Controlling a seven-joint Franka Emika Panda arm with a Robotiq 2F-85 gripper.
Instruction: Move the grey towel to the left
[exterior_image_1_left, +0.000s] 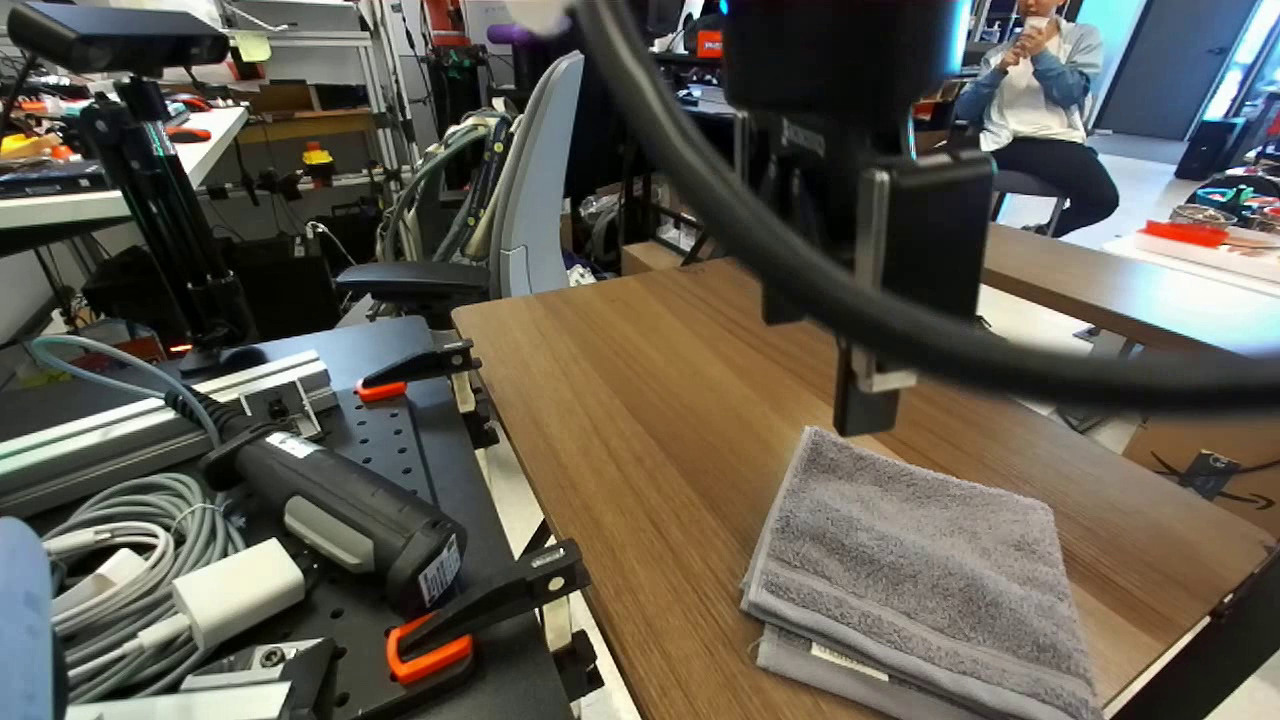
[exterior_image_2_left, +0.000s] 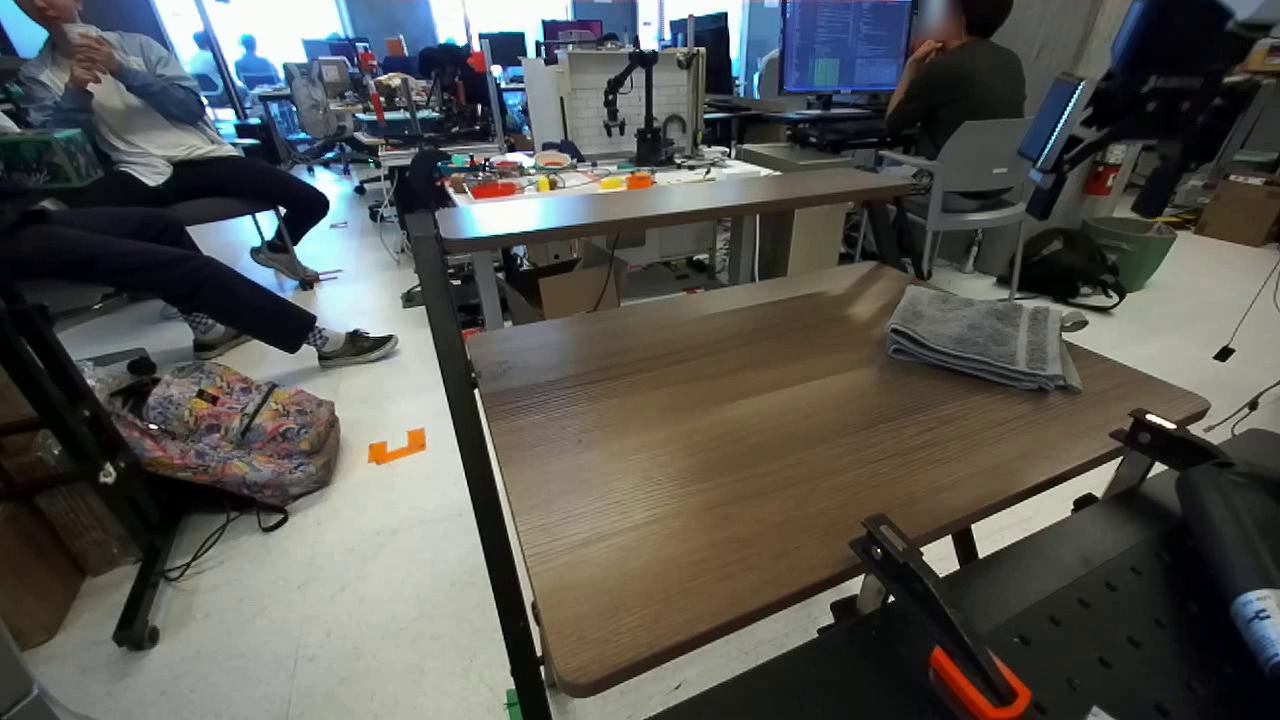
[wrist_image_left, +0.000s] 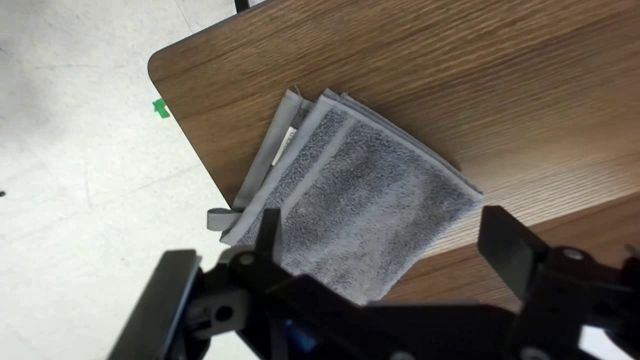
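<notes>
Above the grey towel (wrist_image_left: 360, 195): my gripper (wrist_image_left: 382, 215) hangs clear of the cloth, as I judge it, though height is hard to read.
Fingers (wrist_image_left: 270, 232): spread wide, nothing pinched; in the wrist view one crosses the towel, the other shows over wood just beside it.
Towel's place: folded, lying near one end of the table (exterior_image_2_left: 700, 430); its loop (wrist_image_left: 222, 219) pokes past the edge, over pale floor (wrist_image_left: 90, 160).
Step in hand: approach, by my judgement; grasp not made, leftward move not yet done.
Next move: come down square, close on a fold thick enough to take every layer, lift a little, carry left. Whose left isn't stated; I read it as along the table's length, away from this end.
Caution: catch only the top fold and the stack may slip open beneath me.
Nap: short, fuzzy, mottled grey; looks soft, should squash readily.
Band (wrist_image_left: 320, 164): smoother woven strip running parallel to the hem.
Layers: staggered edges, lower fold showing with a white label (wrist_image_left: 284, 146), print too small for me; loose threads at one corner.
Outline: roughly four-sided, set askew to the table edge.
Wood: brown, long straight grain, rounded corner; looks smooth enough to let cloth slide.
</notes>
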